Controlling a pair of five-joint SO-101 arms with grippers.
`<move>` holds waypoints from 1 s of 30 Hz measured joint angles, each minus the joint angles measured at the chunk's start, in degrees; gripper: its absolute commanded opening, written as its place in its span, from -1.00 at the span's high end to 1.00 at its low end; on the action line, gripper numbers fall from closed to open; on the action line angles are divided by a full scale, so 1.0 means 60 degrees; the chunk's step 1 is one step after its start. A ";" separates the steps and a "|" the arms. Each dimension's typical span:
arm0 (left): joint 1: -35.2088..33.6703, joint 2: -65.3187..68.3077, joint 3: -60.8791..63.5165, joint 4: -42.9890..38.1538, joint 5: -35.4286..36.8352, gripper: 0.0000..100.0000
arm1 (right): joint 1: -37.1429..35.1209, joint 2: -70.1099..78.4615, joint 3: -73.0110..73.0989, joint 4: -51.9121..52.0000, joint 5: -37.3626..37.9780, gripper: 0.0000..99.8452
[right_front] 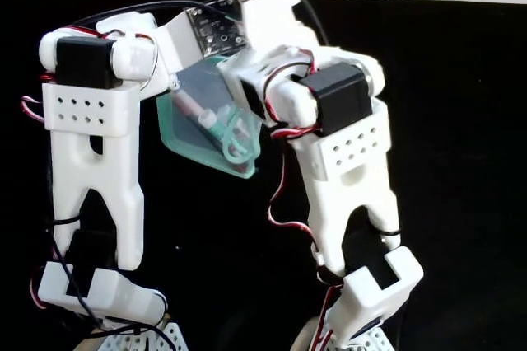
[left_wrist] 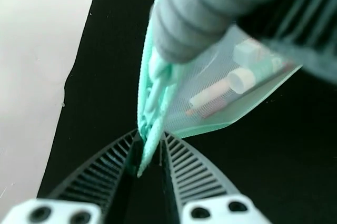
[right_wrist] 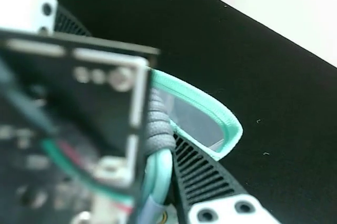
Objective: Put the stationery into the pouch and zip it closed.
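The green see-through pouch (right_front: 210,133) hangs tilted in the air, with the black table (right_front: 461,161) beneath it. Inside the pouch lie the stationery pieces, among them a pink-and-white pen (left_wrist: 210,98) and a white cap (left_wrist: 241,80). The left gripper (left_wrist: 151,135) is pinched tight on one end of the pouch's zip edge, the green band caught between its ribbed fingers. The right gripper (right_wrist: 160,145) sits farther along the pouch's zip edge, beside a green loop (right_wrist: 157,174); its grip cannot be told.
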 measured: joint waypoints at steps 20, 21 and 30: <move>-0.0967 -0.0044 -0.0601 0.0000 0.1919 0.99 | 0.0586 0.0220 -0.1582 0.0264 0.0015 0.99; -0.0952 -0.0044 -0.0615 0.0000 0.1919 0.99 | 0.0718 0.0220 -0.1597 0.0278 0.0015 0.99; -0.0952 -0.0029 -0.0615 0.0000 0.1919 0.99 | 0.1949 0.0220 -0.1656 0.0293 0.0015 0.99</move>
